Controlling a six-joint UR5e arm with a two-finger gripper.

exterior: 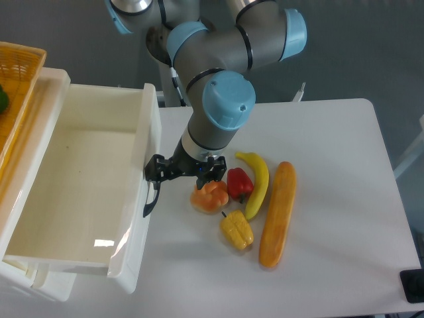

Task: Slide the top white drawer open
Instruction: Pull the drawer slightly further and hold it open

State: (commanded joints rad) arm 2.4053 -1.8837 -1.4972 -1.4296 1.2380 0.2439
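The top white drawer [136, 225] stands pulled far out of the cabinet toward the table's middle, and its deep tub is bare inside. Its curved black bar handle [150, 204] runs down the front panel. My gripper [154, 175] sits at the upper end of that handle, pressed against the drawer front and wide open. The black fingers merge with the black handle, so the exact contact is hard to make out. The arm comes down from above and behind.
Right of the drawer front lie a bread roll [209, 197], a red pepper [239, 183], a banana [258, 180], a yellow pepper [236, 230] and a long orange-brown baguette [277, 213]. A yellow wicker basket [21, 69] sits on the cabinet top at far left.
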